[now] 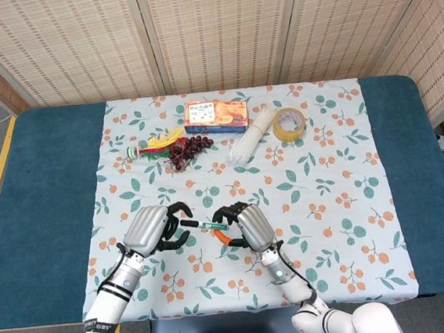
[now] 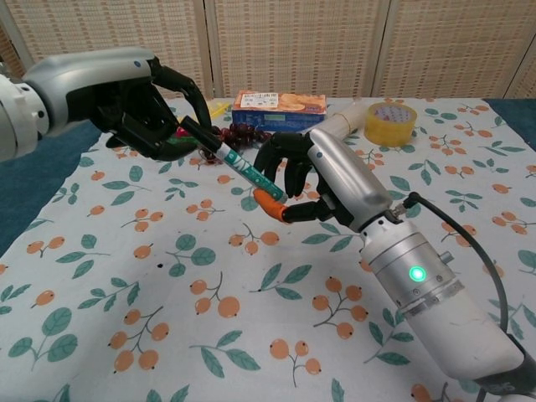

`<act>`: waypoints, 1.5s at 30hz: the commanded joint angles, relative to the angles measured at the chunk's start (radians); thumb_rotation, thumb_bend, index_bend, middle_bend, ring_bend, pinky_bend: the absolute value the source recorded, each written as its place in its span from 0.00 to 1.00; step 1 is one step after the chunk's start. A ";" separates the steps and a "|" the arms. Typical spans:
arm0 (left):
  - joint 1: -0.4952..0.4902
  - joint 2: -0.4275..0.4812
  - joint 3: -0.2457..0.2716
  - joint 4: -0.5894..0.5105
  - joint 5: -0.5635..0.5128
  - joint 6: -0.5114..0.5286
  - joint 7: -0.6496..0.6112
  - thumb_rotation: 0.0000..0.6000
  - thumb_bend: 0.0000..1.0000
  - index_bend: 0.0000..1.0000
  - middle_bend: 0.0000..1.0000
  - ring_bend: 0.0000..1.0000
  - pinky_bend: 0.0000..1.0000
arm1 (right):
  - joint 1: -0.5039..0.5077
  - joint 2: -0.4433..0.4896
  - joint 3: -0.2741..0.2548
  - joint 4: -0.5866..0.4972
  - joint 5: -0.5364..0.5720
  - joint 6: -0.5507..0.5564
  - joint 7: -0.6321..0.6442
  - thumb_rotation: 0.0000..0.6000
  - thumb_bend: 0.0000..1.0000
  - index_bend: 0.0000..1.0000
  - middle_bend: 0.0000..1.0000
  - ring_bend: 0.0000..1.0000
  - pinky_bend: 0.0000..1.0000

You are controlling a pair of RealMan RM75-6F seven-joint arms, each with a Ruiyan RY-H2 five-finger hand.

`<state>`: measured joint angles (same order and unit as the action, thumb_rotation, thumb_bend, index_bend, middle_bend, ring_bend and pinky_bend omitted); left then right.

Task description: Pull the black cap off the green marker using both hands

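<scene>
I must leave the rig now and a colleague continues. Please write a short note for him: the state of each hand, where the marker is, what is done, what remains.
Right hand: holds the green marker by its barrel, above the table, green end lowest.
Left hand: fingers curled around the black cap; whether the grip is firm I cannot tell.
Done: marker lifted, both hands are at it.
Left: cap is on the marker, so pull the hands apart along the marker's axis.

Green marker [image 2: 249,175], black cap [image 2: 201,136]; fruit-patterned tablecloth [image 1: 336,203]; yellow tape roll [image 1: 289,123]; blue table [image 1: 43,191].
</scene>
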<state>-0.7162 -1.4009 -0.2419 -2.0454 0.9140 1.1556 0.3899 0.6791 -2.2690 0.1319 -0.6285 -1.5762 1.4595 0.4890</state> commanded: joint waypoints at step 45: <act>-0.017 -0.026 0.017 0.021 -0.003 0.010 -0.024 1.00 0.38 0.53 0.91 0.76 0.86 | 0.009 0.000 -0.019 -0.015 0.023 -0.001 -0.017 1.00 0.42 0.99 0.79 0.62 0.57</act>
<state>-0.7336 -1.4265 -0.2253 -2.0248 0.9108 1.1656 0.3659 0.6883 -2.2690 0.1128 -0.6436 -1.5531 1.4584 0.4719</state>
